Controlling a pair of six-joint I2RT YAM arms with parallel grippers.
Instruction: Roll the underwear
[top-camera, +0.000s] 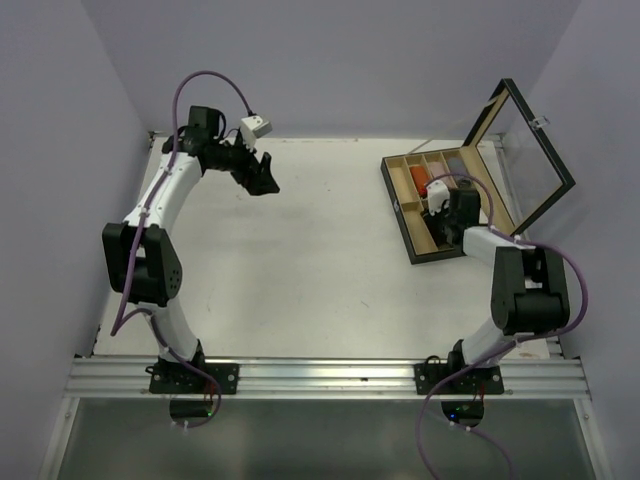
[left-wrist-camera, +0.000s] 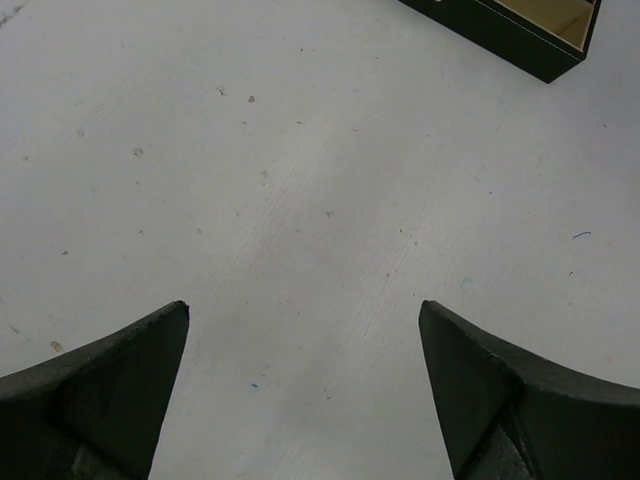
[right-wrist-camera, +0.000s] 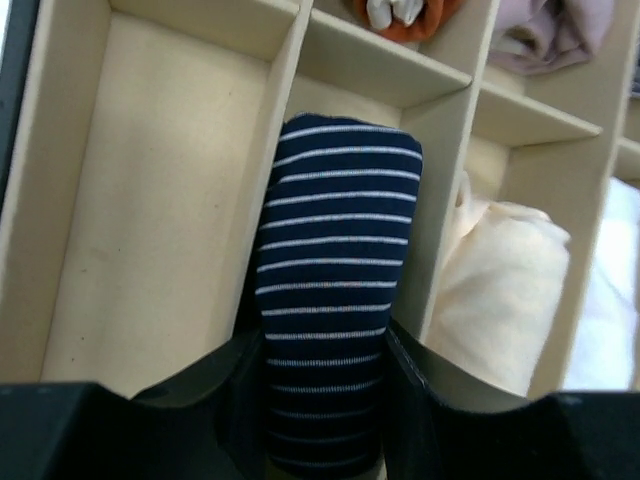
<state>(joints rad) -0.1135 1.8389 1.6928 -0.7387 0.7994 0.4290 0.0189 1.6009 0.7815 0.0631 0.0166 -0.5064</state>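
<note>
**Top external view.** The white table (top-camera: 300, 270) carries a compartmented wooden box (top-camera: 398, 195) at its far right. The box's glass lid (top-camera: 535, 150) stands open, tilted back towards the right wall. The left arm reaches to the far left of the table. The left gripper (top-camera: 262, 180) hangs over bare tabletop, well apart from the box, with its jaws spread. The right arm bends in over the box, and the right gripper (top-camera: 440, 215) points down into the compartments. The wrist hides whatever the right gripper holds. An orange item (top-camera: 418, 178) shows in one of the far compartments. Any lettering on the arms or the box is too small to read from here.

**Left wrist view.** The left gripper (left-wrist-camera: 303, 305) is spread wide, with nothing between its two dark fingers (left-wrist-camera: 110, 390). Below it lies speckled white table (left-wrist-camera: 300, 150). One dark corner of the box (left-wrist-camera: 540, 45) shows at the top right.

**Right wrist view.** The right gripper (right-wrist-camera: 325, 340) is part-closed around the navy striped underwear (right-wrist-camera: 335, 260), one finger pressing each side of the lower part of the roll. The roll sits inside a narrow compartment of the box (right-wrist-camera: 290, 110), between two pale dividers. The beige underwear (right-wrist-camera: 500, 290) lies bunched in the next compartment to the right. Farther back, an orange-and-white cloth (right-wrist-camera: 400, 15) and a mauve cloth (right-wrist-camera: 560, 30) each sit in a compartment of their own. No label or print on the fabrics can be read.
</note>
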